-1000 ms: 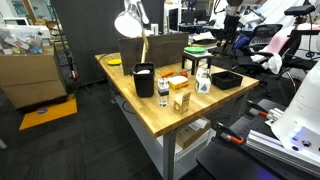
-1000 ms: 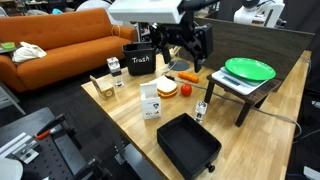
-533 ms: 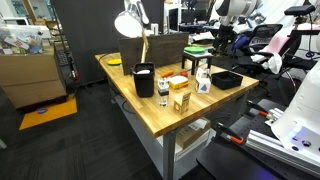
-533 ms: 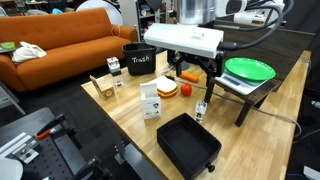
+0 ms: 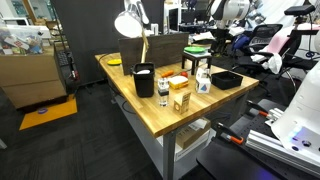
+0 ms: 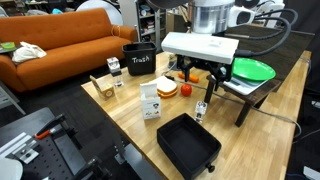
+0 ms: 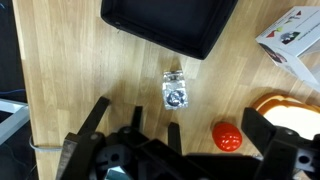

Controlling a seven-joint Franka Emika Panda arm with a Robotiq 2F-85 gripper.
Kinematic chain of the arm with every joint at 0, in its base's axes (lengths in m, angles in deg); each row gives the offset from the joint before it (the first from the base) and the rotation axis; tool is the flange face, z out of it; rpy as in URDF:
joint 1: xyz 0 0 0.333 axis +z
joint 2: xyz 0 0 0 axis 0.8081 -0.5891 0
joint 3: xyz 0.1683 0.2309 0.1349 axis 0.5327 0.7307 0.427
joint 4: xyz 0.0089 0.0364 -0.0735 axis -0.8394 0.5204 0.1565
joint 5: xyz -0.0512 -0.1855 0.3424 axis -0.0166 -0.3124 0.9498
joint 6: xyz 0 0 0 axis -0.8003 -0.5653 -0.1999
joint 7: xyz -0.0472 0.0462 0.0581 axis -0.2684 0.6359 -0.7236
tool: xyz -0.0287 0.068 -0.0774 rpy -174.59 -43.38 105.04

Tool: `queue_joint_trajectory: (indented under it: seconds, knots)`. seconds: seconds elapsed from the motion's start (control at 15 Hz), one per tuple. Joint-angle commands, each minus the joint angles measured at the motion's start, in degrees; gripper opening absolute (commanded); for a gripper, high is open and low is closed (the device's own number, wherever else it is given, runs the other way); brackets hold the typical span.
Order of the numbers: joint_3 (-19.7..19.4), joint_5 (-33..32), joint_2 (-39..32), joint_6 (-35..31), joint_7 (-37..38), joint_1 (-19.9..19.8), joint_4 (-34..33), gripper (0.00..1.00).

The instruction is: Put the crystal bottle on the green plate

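The crystal bottle (image 6: 201, 109) is a small clear bottle standing upright on the wooden table, next to the black tray (image 6: 188, 145). In the wrist view I see the crystal bottle (image 7: 176, 90) from above, just ahead of my fingers. My gripper (image 6: 201, 82) is open and empty, hanging a little above the bottle; its fingers (image 7: 177, 128) are spread wide and touch nothing. The green plate (image 6: 256, 69) lies on a low stand at the table's far right, partly hidden behind my arm.
A red tomato (image 7: 228, 137) and an orange carrot (image 7: 292, 108) lie close beside the gripper. A white box (image 6: 150, 101), small cartons (image 6: 113, 68) and a black "Trash" bin (image 6: 140, 60) stand further back. The black tray (image 7: 170, 22) is just beside the bottle.
My arm has moved a little sideways and down and now hangs over the crystal bottle. The gripper stays open. No object has moved.
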Motion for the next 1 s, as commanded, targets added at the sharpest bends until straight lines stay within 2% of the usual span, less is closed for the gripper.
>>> queue_joint_trajectory:
  seconds: [0.0, 0.13, 0.33, 0.8, 0.87, 0.93]
  knots:
    - [2.4, -1.0, 0.2, 0.0, 0.8, -2.4, 0.0, 1.0]
    - [2.7, -0.4, -0.5, 0.3, 0.5, -2.7, -0.7, 1.0]
    - [5.4, 4.5, -3.0, 3.0, -4.8, -5.2, -3.8, 1.0]
    - [6.7, -1.1, -12.1, 6.3, -7.4, -7.5, -12.9, 1.0]
    - [6.5, -0.8, -10.0, 3.6, -5.0, -7.2, -9.7, 1.0]
    - [6.8, -1.0, -10.9, 3.7, -4.9, -7.3, -10.3, 1.0]
